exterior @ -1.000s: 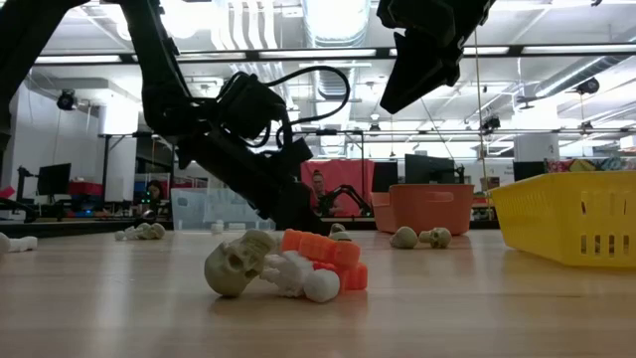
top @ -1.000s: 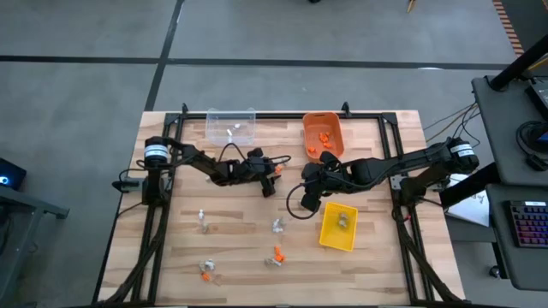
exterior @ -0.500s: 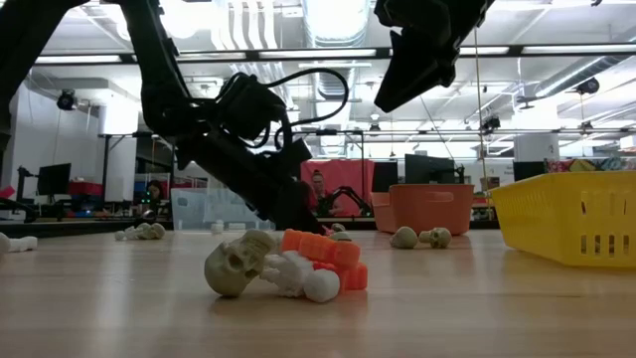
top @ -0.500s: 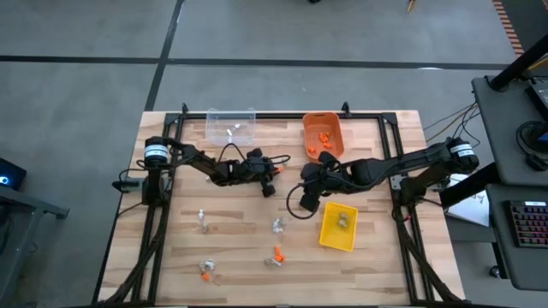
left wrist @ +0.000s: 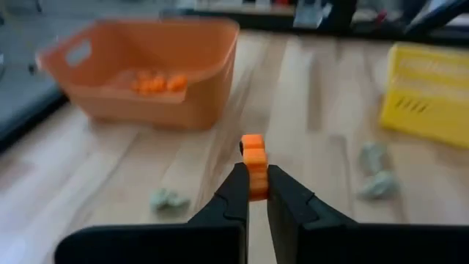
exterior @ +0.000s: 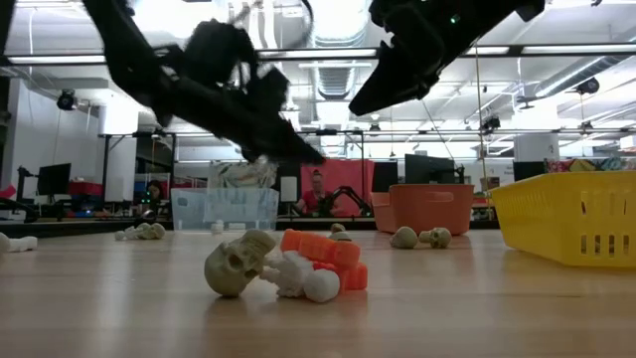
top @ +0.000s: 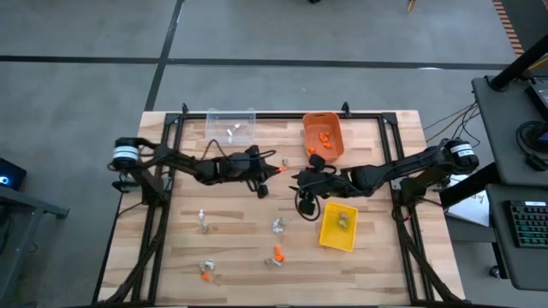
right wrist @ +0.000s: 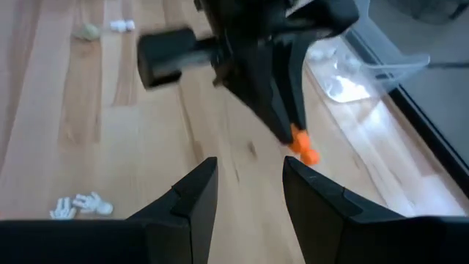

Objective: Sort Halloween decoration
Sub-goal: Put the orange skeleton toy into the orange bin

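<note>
**A:** What has the left gripper (left wrist: 254, 192) got hold of?

**B:** A small orange trinket (left wrist: 253, 164). The two fingers are pinched shut on its lower end, so most of the piece stands up above the tips. The right wrist view shows the same thing from the other side: the orange bit hangs at the very tip of the dark fingers, clear of the table (top: 171, 222).

**A:** Why hold it up there?

**B:** I'd judge it is lifted for carrying. The orange bin (top: 323, 135) lies just ahead of it and already holds orange pieces, so like goes with like.

**A:** And the right gripper (right wrist: 247, 196)?

**B:** Its fingers stand apart with nothing between them. It waits near the table's middle, between the orange bin and the yellow bin (top: 338, 226), facing the left arm.

**A:** The rest of the decorations?

**B:** Several lie loose on the wood nearer the front edge, among them a tan skull (exterior: 237, 265) touching a white and an orange piece. White ones sit in the clear bin (top: 231, 126).
</note>
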You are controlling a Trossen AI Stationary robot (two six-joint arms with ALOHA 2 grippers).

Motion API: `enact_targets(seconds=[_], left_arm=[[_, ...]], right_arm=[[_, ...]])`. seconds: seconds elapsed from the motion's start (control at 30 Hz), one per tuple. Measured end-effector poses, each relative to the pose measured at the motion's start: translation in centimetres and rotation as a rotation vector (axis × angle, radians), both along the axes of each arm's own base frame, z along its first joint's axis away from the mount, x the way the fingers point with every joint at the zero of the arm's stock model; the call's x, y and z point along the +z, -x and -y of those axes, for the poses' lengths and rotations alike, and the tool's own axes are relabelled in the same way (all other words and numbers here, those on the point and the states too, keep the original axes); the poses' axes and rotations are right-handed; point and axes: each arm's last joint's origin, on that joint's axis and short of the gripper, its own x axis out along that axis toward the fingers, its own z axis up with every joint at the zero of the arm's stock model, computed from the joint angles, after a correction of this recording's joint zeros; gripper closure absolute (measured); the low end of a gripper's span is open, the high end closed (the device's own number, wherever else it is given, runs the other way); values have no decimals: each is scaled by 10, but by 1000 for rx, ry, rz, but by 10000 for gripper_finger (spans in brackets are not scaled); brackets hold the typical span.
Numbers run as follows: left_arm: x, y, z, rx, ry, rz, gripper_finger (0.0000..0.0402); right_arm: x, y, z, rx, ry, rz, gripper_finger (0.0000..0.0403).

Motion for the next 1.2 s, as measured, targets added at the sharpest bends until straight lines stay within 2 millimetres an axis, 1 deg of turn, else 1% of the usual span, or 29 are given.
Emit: enact_targets(seconds=[0.1,0.2,0.3,0.4,0.5,0.63,0.8,1.03,1.2], left_arm=[[15,13,6,-42,-27,44,399],[26,22,15,-131,-51,78,400],[35,23,25,-190,-73,116,400],[41,20,34,-223,-92,150,400],[44,18,41,-247,-99,173,400],[49,17,47,-268,-103,200,400],[49,16,49,-273,-100,200,400],[49,16,49,-271,-99,196,400],[49,16,49,-269,-96,197,400]], right_arm=[[-1,-1,2,4,9,29,257],[1,-3,3,5,16,54,257],[4,-4,4,18,20,85,257],[7,-6,2,59,11,115,257],[9,-8,1,96,-7,140,257],[9,-8,1,97,-6,143,257],[9,-8,1,104,-1,141,266],[9,-8,0,133,-3,137,298],[9,-8,0,143,14,133,339]])
